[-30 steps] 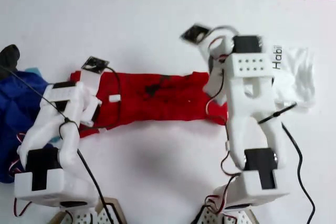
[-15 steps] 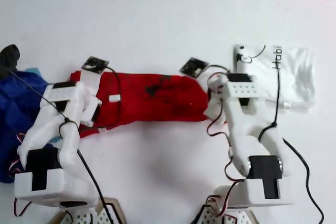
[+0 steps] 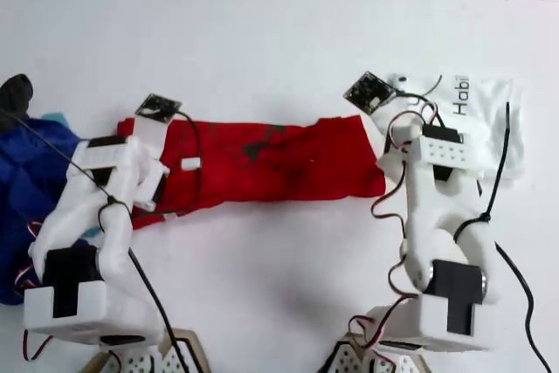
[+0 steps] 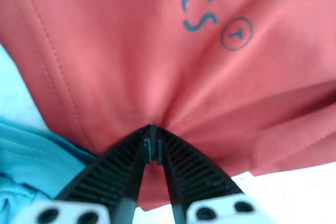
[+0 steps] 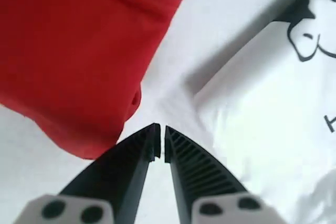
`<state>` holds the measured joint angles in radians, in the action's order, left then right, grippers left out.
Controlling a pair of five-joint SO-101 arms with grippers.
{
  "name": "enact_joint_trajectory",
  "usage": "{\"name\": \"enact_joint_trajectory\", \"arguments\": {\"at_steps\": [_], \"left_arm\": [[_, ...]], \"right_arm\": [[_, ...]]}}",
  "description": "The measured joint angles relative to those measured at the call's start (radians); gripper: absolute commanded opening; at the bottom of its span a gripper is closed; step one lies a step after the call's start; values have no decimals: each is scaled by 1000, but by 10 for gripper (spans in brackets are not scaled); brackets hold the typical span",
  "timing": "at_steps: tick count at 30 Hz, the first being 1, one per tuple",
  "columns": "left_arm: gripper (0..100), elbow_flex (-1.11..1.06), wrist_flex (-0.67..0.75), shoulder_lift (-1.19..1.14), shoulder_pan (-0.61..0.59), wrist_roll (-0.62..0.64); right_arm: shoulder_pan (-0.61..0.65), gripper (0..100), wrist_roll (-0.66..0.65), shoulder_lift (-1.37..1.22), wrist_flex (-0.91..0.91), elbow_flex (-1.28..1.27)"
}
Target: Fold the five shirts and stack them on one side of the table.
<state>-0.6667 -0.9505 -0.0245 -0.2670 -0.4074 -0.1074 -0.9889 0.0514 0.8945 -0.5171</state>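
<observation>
My left pincer (image 4: 152,145) is clenched on the red shirt (image 3: 262,168), biting a small tuck of cloth at its left end; creases fan out from the bite. My right pincer (image 5: 159,142) is closed with nothing in it, over bare table (image 3: 262,41) in the gap between the red shirt's right end and the white shirt (image 5: 273,129).

The red shirt lies flat as a long band across the table between my two arms. Its long axis runs from one arm to the other, and its right end sits just beside the white shirt without touching it. Its left end lies against teal cloth (image 4: 31,156) and the heap of blue shirts (image 3: 26,172).

I judge it light, soft and limp. It will sag and bunch wherever I lift it by one point, and a small bite may slip. The doubled hem at the right-end corner looks the firmest hold for my right pincer, matching the left.
</observation>
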Motion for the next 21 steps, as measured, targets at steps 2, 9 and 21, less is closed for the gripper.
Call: {"name": "enact_joint_trajectory", "arguments": {"at_steps": [2,9,21], "left_arm": [[27,0,0,0,0,0],[27,0,0,0,0,0],[27,0,0,0,0,0]], "right_arm": [[0,19,6,52,89,0],[0,159,74,287,338,-26],[0,191,78,327,107,-342]]}}
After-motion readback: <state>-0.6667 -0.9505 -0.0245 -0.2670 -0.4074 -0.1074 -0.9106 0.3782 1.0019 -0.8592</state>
